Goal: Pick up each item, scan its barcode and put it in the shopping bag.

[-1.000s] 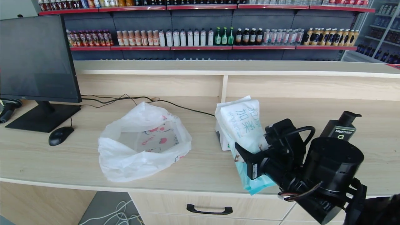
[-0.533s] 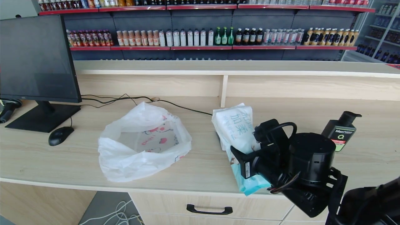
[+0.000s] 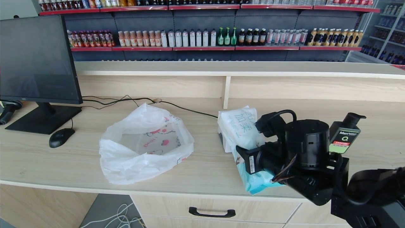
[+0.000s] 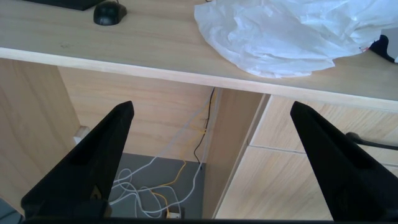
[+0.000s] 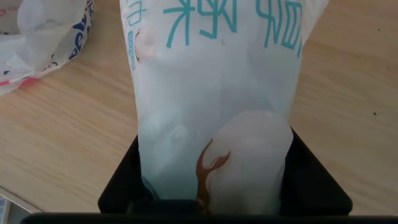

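Counter (image 3: 79,158): a light wood checkout desk with a raised ledge at the back; stocked drink shelves (image 3: 202,36) are seen behind it.
Tissue pack (image 3: 239,125): a soft white and teal pack, gripped around its middle and tilted, with the upper end toward the back ledge and the lower end over the counter's front edge. Whether it touches the wood cannot be told.
Right gripper (image 5: 214,193): clamped around the pack's middle, with one black finger (image 5: 121,186) pressed against each side.
Shopping bag (image 3: 145,148): white printed plastic, laid open on the counter to the left of the pack and apart from it.
Pump bottle (image 3: 345,133): dark and upright on the counter, to the right of the pack and partly covered by the right arm.
Left gripper (image 4: 211,168): fingers spread wide with nothing between them, held a little above and in front of the counter's front edge, before the cabinet.
Cable (image 3: 186,109): black, laid across the counter behind the bag.
Monitor (image 3: 38,57): dark screen, stood at the counter's left end.
Mouse (image 3: 61,137): black, placed just beside the monitor's base.
Drawer handle (image 3: 212,212): black, fixed below the counter edge.
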